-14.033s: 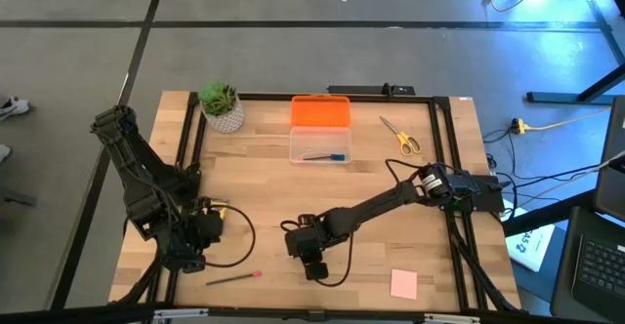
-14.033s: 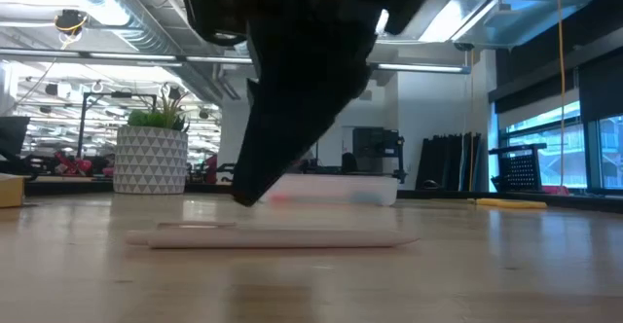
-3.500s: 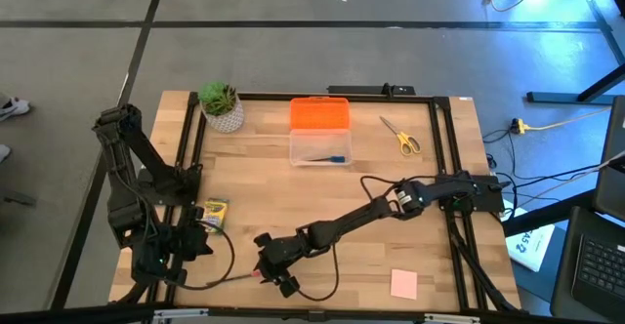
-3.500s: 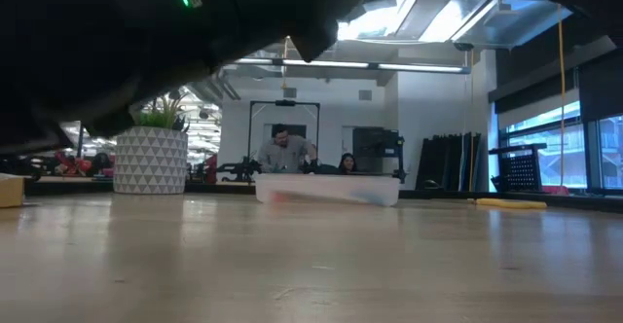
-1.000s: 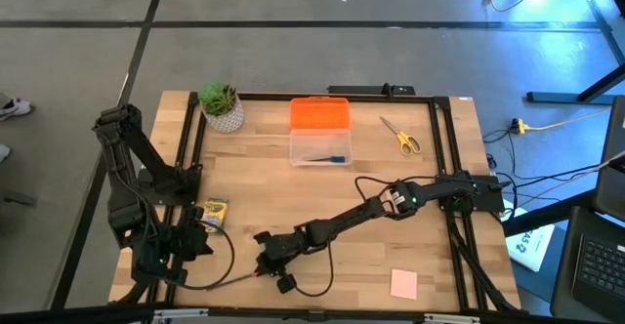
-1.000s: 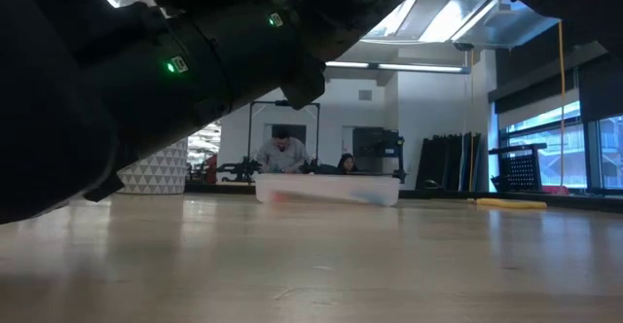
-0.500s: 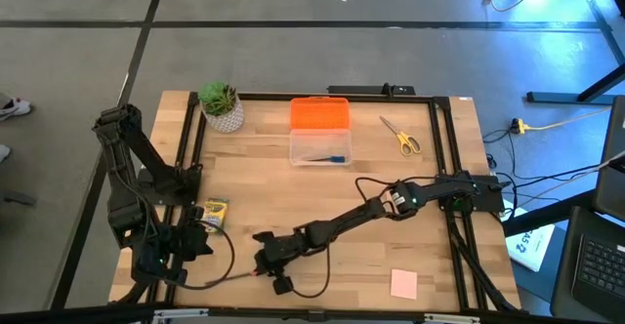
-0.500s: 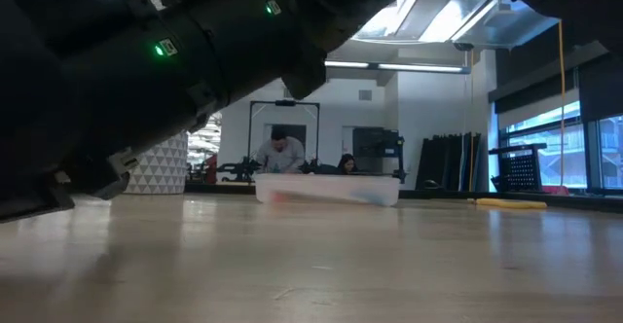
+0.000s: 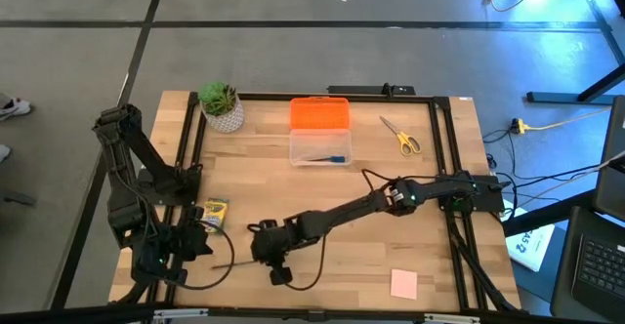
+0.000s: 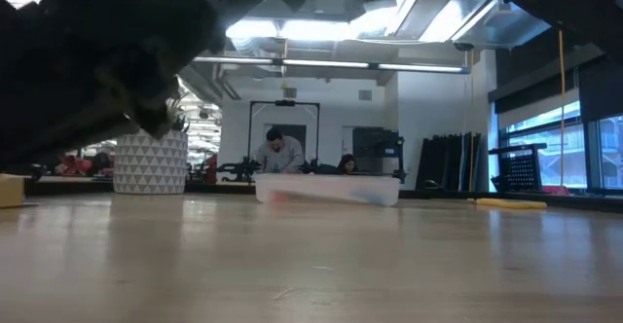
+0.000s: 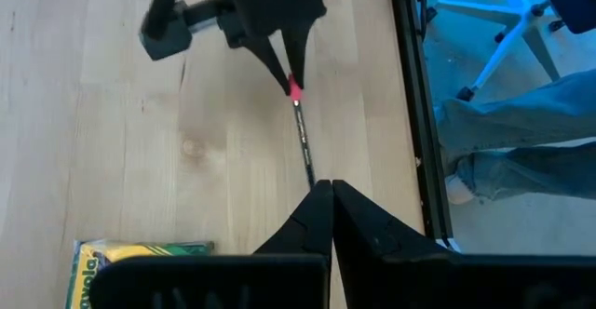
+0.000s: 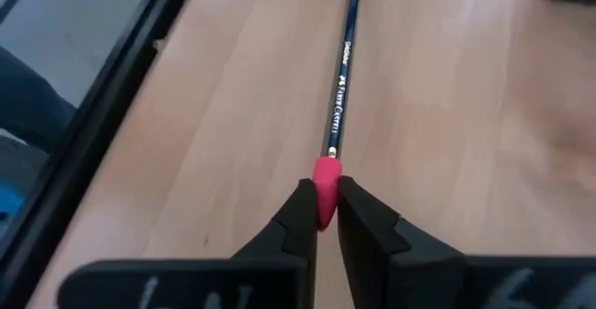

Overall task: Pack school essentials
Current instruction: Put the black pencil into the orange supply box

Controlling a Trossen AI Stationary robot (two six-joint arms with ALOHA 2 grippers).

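Observation:
The red-tipped pencil [image 9: 232,260] lies near the table's near-left corner, a dark shaft with a red end. My right gripper [image 9: 260,255] reaches there and is shut on that red end [image 12: 326,181]. My left gripper [image 11: 323,190] is shut, and sits just off the pencil's other end [image 11: 309,171]. The green-yellow crayon box [image 9: 212,213] lies flat on the table beside the left arm. The yellow-handled scissors [image 9: 401,136] lie far right, and the pink note pad [image 9: 403,283] lies near right. My right gripper pinches the pencil's red end [image 12: 326,197] between its two fingers. The fingers lie along the shaft, which runs straight out from them toward the table's left. Whether the other end rests on the table cannot be told. My left gripper: its tips do not touch the pencil's other end.
The clear case with orange lid [image 9: 319,129] stands at the far middle, with a dark pen and a small blue piece inside. The potted plant [image 9: 221,106] is at the far left. A black frame rail [image 11: 410,95] runs along the near edge. Bare wood lies between case and arms.
My right gripper, shut on the pencil's red end, has risen and moved a little toward the far edge. The pencil has gone with it and now lies nearer my left gripper. The left arm has kept still.

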